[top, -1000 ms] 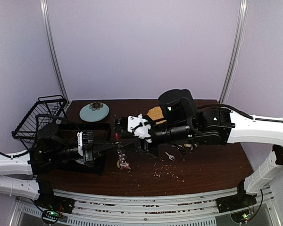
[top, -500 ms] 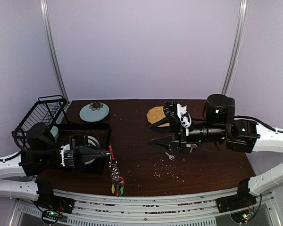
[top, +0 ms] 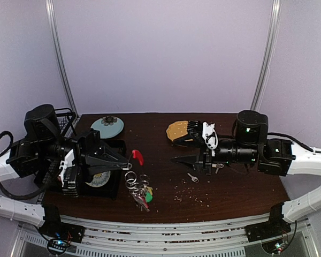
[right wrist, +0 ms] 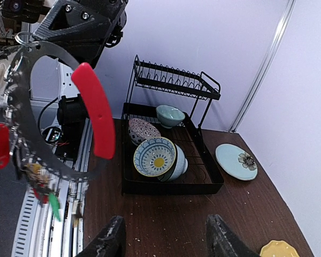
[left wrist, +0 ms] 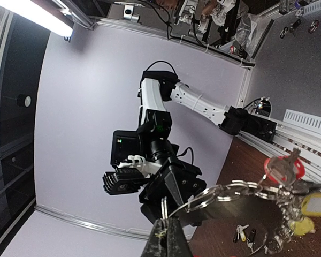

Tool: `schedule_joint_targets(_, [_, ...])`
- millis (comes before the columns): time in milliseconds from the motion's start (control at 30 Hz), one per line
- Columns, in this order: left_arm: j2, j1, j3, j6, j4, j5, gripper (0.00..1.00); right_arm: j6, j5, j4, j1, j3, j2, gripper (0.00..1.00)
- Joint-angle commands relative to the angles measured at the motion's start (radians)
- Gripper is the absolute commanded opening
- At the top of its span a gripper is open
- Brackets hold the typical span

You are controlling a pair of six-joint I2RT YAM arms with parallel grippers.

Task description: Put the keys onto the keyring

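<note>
The left arm reaches toward the table's middle, its gripper clamped on the keyring, which hangs over the near edge with its tags dangling. The right gripper faces it, jaws spread and empty. The rack at the left edge holds bowls. One key lies mid-table. The bits under the right arm may be more keys, but they are too small to tell.

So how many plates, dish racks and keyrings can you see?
Plates: 2, a light blue plate and a yellow plate
Dish racks: 1, the black dish rack
Keyrings: 1, the keyring with a red section
Total: 4
</note>
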Motion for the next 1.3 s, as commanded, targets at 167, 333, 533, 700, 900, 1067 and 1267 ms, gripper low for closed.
schedule_joint_targets(167, [0.049,-0.017,0.058,0.017,-0.019,-0.006,0.00,-0.038,0.017,0.003,-0.016,-0.019,-0.023,0.52])
schedule_joint_targets(333, [0.057,-0.019,0.077,-0.163,-0.001,-0.086,0.00,-0.012,-0.012,-0.003,-0.016,0.006,-0.033,0.52])
schedule_joint_targets(533, [0.108,-0.019,0.138,-0.438,-0.110,-0.341,0.00,0.037,-0.128,0.018,-0.014,0.086,0.011,0.51])
schedule_joint_targets(700, [0.156,-0.019,0.232,-0.584,-0.298,-0.509,0.00,0.046,-0.217,0.086,0.005,0.119,0.053,0.42])
schedule_joint_targets(900, [0.142,-0.019,0.240,-0.603,-0.302,-0.525,0.00,-0.037,-0.181,0.151,0.045,0.160,0.138,0.39])
schedule_joint_targets(1067, [0.148,-0.019,0.243,-0.594,-0.303,-0.507,0.00,-0.093,-0.144,0.172,0.045,0.198,0.199,0.31])
schedule_joint_targets(1267, [0.143,-0.019,0.235,-0.581,-0.304,-0.502,0.00,-0.099,-0.097,0.189,0.045,0.209,0.228,0.24])
